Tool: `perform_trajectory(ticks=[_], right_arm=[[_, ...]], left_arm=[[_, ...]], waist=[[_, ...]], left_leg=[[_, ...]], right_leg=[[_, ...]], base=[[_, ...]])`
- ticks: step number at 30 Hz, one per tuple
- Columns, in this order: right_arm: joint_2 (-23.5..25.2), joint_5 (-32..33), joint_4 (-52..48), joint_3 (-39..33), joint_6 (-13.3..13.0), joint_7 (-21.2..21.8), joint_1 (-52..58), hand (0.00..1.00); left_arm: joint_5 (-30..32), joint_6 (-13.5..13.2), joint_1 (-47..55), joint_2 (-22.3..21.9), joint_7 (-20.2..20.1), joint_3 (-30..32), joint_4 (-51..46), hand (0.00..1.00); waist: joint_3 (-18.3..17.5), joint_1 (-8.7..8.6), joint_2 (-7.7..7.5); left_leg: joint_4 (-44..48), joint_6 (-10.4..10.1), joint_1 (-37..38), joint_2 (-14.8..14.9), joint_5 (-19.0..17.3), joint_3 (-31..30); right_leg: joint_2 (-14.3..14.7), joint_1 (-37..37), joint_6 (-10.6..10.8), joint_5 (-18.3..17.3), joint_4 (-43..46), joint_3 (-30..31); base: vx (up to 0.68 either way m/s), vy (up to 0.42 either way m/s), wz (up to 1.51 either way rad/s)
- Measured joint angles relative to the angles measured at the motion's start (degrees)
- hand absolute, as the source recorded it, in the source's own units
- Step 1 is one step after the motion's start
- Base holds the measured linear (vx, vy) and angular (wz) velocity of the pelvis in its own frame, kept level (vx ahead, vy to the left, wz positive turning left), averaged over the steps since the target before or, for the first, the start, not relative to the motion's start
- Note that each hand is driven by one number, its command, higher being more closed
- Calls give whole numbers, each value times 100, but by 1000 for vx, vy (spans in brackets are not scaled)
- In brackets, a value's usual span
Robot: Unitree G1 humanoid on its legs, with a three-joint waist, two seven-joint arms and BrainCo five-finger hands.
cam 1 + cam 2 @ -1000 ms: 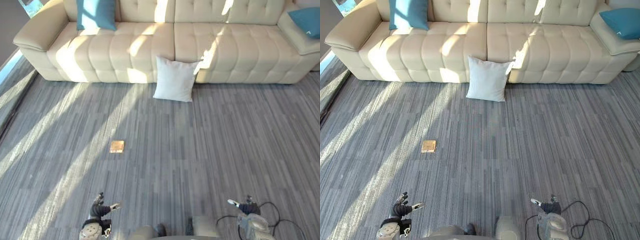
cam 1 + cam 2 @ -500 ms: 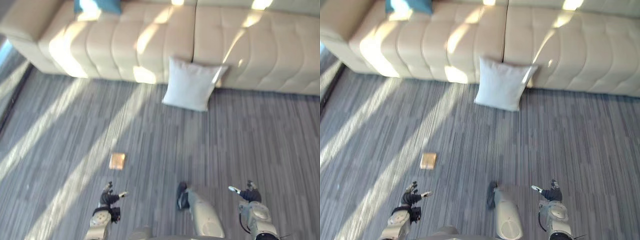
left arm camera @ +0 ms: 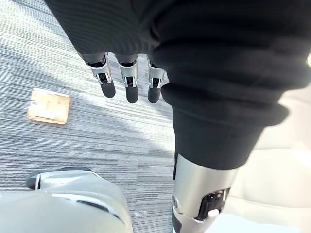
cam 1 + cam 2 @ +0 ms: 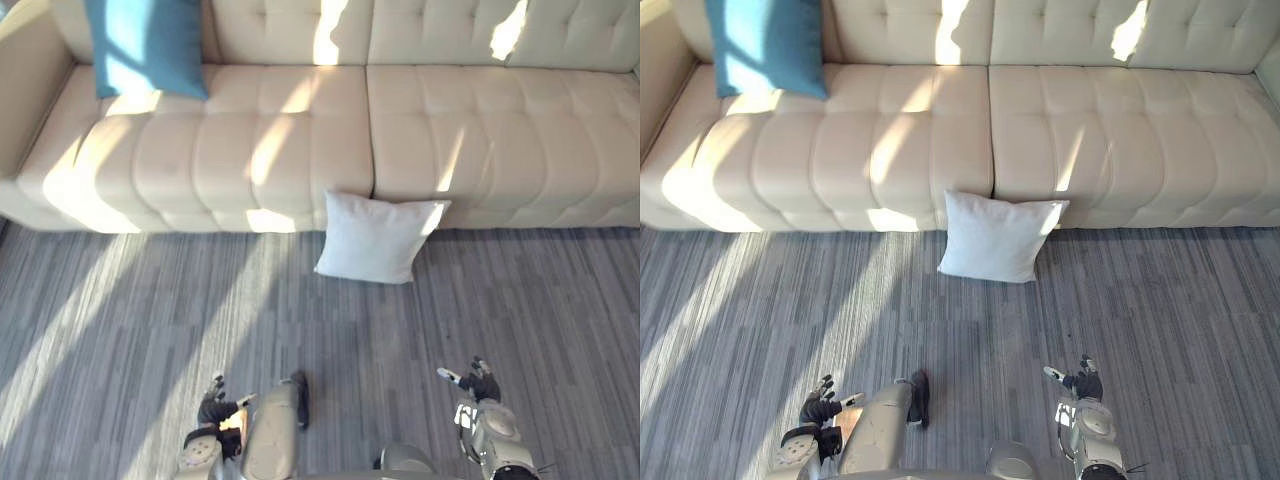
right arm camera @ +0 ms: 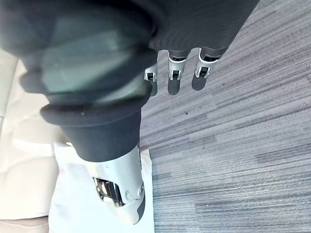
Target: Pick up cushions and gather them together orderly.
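Left eye view: your white cushion (image 4: 375, 238) leans on the cream sofa (image 4: 480, 120) at twelve o'clock, teal cushion (image 4: 145, 45) at ten; left hand (image 4: 213, 409) and right hand (image 4: 480, 385) hang loose-fingered, empty.

Cream tufted sofa (image 4: 480, 130) runs across the far side, two seat sections meeting at a centre seam, sun patches on the left section; grey striped carpet floor (image 4: 110, 320) in front, sunlit streaks at left; small tan square (image 3: 48, 106) lying flat on the floor.
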Motion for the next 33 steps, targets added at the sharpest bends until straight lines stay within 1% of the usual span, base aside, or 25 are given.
perform_trajectory(ticks=[1,3,4,5,6,7,8,9,10,11,12,13,14,15,16,17,19,21,22,23,24,27,29,31,33], right_arm=[[-32,-92,2,65,-15,1,-14,0],[-87,-93,7,61,-11,-1,-69,0],[-156,-87,10,59,-1,0,-50,0],[-259,-86,10,54,4,0,33,0],[-309,-85,1,40,9,-4,204,0],[-326,-85,0,39,9,-4,312,0],[-457,-85,77,-15,76,-3,239,0],[-446,-83,65,-115,62,2,184,0],[-464,-83,63,-137,55,2,172,0],[-480,-83,37,-165,43,6,168,0],[-466,-82,32,-171,43,6,176,0],[-441,-40,22,-166,35,-1,189,0],[-443,-2,18,-175,23,-3,188,0],[-423,101,-22,-272,1,-7,186,0],[-386,167,-40,-370,-11,-24,166,0],[-356,212,-35,-440,-11,-55,134,0],[-313,223,10,-491,-6,-122,121,0],[-216,223,23,-498,16,-127,187,0],[-216,223,24,-510,16,-131,190,0],[-207,228,20,-566,16,-161,189,0],[-207,285,17,-584,14,-243,148,0],[-153,433,-77,-588,7,-297,-44,0],[-139,607,-147,-602,6,-431,-187,0],[-152,737,-278,-749,-7,-527,-438,0],[-218,856,-275,-806,-8,-664,-649,0]], left_arm=[[0,-1,-24,54,1,1,-1,0],[1,-4,-157,84,-1,3,50,0],[1,4,-295,88,1,3,149,0],[2,6,-418,98,0,4,226,0],[9,0,-386,135,-5,2,220,0],[10,0,-346,137,-3,8,229,0],[13,3,-438,-30,2,36,356,0],[15,-26,-465,-75,-21,13,351,0],[15,-62,-474,-107,-17,6,332,0],[14,-88,-516,-143,-4,4,322,0],[14,-80,-545,-147,-3,1,334,0],[5,-67,-547,-178,3,-14,333,0],[5,-68,-549,-191,2,-45,333,0],[5,-69,-572,-226,-1,-60,318,0],[4,-63,-585,-254,0,-61,316,0],[5,-59,-586,-260,0,-81,316,0],[6,-49,-562,-248,4,-108,335,0],[4,-27,-568,-182,15,-105,317,0],[3,-26,-565,-181,30,-100,317,0],[-3,-13,-562,-180,110,-97,315,0],[-43,-10,-562,-172,141,-84,224,0],[-109,-15,-761,-79,253,-41,59,0],[-217,-24,-977,-42,332,-32,-15,0],[-277,-52,-1412,-13,375,-2,-136,0],[-339,-69,-1754,16,412,1,-178,0]], waist=[[10,-58,121],[34,-120,165],[44,-139,182],[30,-193,147],[-7,-257,82],[-43,-282,-5],[47,-282,246],[46,-321,185],[45,-349,190],[49,-421,243],[64,-391,235],[71,-314,229],[75,-280,222],[89,-240,195],[92,-230,190],[97,-226,183],[118,-201,318],[88,-83,187],[100,-79,173],[103,-88,167],[141,-87,183],[324,-76,144],[430,-72,118],[757,-74,85],[877,-86,75]], left_leg=[[-368,-5,392,70,3,42],[-701,-14,794,156,8,136],[-748,-18,900,204,8,133],[-727,-408,1062,295,-16,112],[-584,-704,1232,242,-160,61],[-408,-861,1306,190,-261,-27],[138,-1089,1209,412,-230,-281],[214,-1075,998,385,-273,-465],[174,-1076,891,404,-236,-524],[278,-1134,578,512,258,-573],[645,-1212,489,534,400,-574],[1500,-1083,162,696,708,-585],[1655,-1012,61,746,584,-516],[1661,-929,-195,796,244,-307],[1497,-838,-397,785,150,-189],[1000,-816,-611,757,141,6],[-145,-886,-615,778,447,180],[-331,-859,-584,592,469,277],[-332,-856,-588,554,467,288],[-273,-846,-650,483,461,303],[-100,-740,-780,499,396,315],[471,-631,-1247,627,315,373],[842,-621,-1610,737,133,390],[1400,-627,-2074,902,-229,394],[1820,-605,-2595,1002,-359,370]], right_leg=[[70,-300,-301,-63,-344,-407],[280,-814,-438,-46,-1225,-692],[435,-1066,-583,128,-1786,-695],[710,-1201,-646,710,-2800,-626],[908,-1123,-852,1833,-3974,-397],[867,-1064,-1078,2837,-4165,-226],[966,-1117,-1209,2624,-3644,-300],[841,-1090,-1188,2338,-3504,-256],[780,-1046,-1162,2218,-3424,-294],[703,-909,-1126,1976,-3283,-466],[692,-784,-1097,1848,-3273,-516],[659,-399,-1078,1762,-3539,-600],[654,-258,-1076,1762,-3674,-617],[594,-51,-1007,1718,-3888,-669],[524,9,-975,1700,-3964,-728],[446,29,-881,1650,-3938,-772],[522,-4,-641,1490,-3737,-744],[415,-107,-552,1469,-3698,-618],[378,-124,-519,1455,-3687,-591],[284,-205,-469,1420,-3592,-563],[272,-330,-463,1413,-3466,-536],[266,-809,-487,1383,-2979,-393],[267,-1178,-497,1204,-2632,-343],[268,-1739,-503,907,-2002,-266],[244,-2287,-523,802,-1606,-239]], base=[[604,21,-54],[476,-3,-34],[547,-67,-4],[567,-88,13],[580,-100,29],[455,-89,13],[596,-140,13],[550,-150,15],[463,-154,57],[254,-94,56],[364,-93,63],[289,-49,36],[315,-28,44],[200,32,38],[179,64,46],[146,119,32],[118,170,8],[105,123,-4],[115,123,1],[90,121,4],[71,107,1],[-27,52,-10],[-93,-5,-13],[-168,-36,-16],[-176,-48,-13]])
